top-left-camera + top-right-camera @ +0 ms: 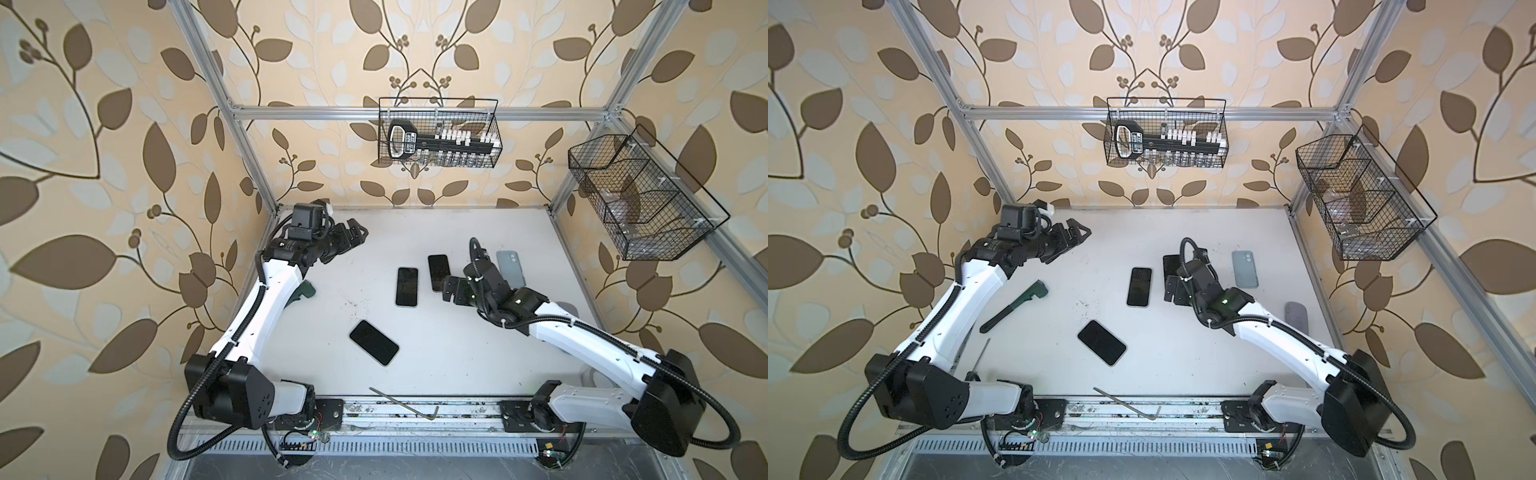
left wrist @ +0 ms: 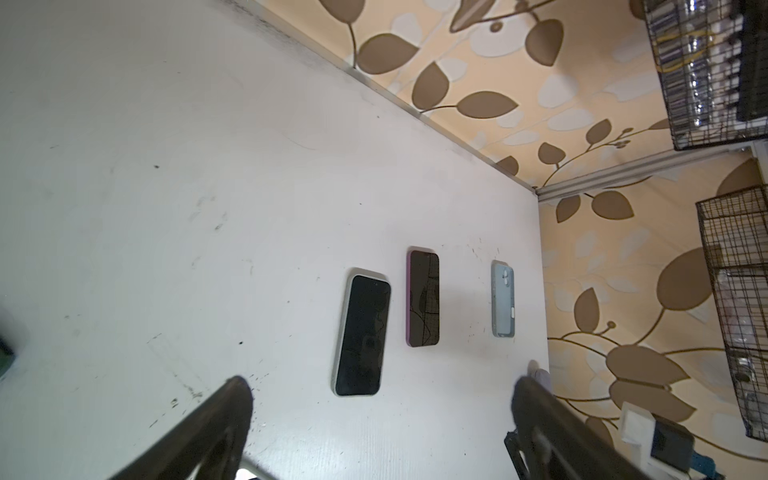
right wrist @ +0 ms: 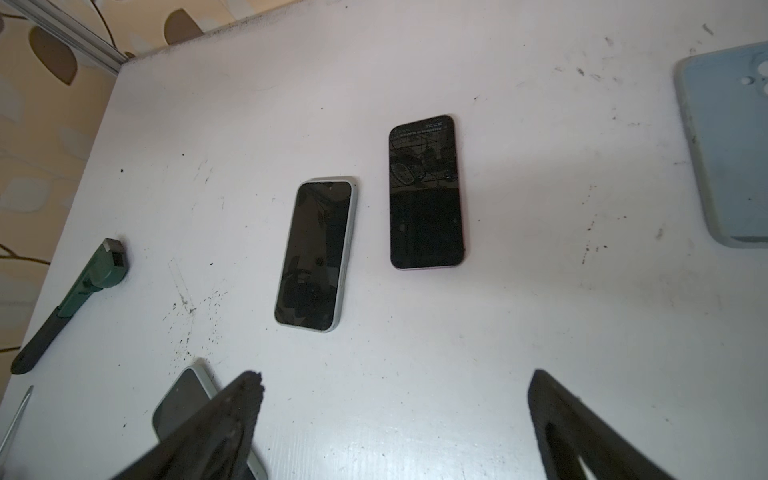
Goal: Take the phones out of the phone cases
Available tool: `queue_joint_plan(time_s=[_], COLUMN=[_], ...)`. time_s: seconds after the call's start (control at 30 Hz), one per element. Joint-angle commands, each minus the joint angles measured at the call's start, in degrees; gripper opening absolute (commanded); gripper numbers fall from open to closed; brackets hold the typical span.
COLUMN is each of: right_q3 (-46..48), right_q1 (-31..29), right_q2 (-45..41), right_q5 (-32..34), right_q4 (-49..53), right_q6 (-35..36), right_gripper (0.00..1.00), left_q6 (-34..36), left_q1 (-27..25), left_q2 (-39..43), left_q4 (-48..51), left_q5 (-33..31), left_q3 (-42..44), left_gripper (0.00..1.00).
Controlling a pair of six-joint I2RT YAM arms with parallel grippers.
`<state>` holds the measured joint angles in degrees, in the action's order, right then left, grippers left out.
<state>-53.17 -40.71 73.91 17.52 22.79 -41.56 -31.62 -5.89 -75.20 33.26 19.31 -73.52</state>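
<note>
On the white table we see both arms clear of everything. The left gripper hangs near the far left corner, jaws spread wide and empty. The right gripper hovers by the near end of the purple-edged phone, jaws likewise wide with nothing between them.

Three phones lie screen up. The purple-edged one shows no shell around it, and we judge it to be out of its case. The blue case lies back up near the right edge, apart from that phone. It looks thin and flat, but we cannot tell whether it is empty.

The middle phone and the front phone each show a pale rim, so we take them to be cased. If either is the target, the whole removal is left. If the blue case was the target, we think the job is done.
</note>
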Motion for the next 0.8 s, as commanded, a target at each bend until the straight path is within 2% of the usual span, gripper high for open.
queue_joint_plan(time_s=[0.0, 0.2, 0.47, 0.77], right_q3=[-5.6, -19.8, -33.8, -45.1], right_q1=[-3.7, -8.6, -9.6, -10.0], right_q2=[5.7, 18.4, 33.3, 47.0], right_q5=[5.8, 8.6, 5.2, 3.2], right_q4=[3.5, 10.2, 17.6, 23.2], right_q6=[-3.4, -5.1, -7.1, -7.2], right_gripper=[1.0, 1.0, 1.0, 1.0], left_q6=[0.9, 2.2, 3.9, 3.9], left_q1=[3.5, 8.7, 12.3, 14.1], left_q2=[2.2, 2.1, -1.0, -0.3], left_q4=[3.1, 2.9, 5.5, 5.7], left_q5=[-0.3, 1.1, 5.6, 5.5], left_q3=[3.4, 7.4, 7.1, 8.5], left_gripper=[0.99, 0.99, 0.99, 0.99])
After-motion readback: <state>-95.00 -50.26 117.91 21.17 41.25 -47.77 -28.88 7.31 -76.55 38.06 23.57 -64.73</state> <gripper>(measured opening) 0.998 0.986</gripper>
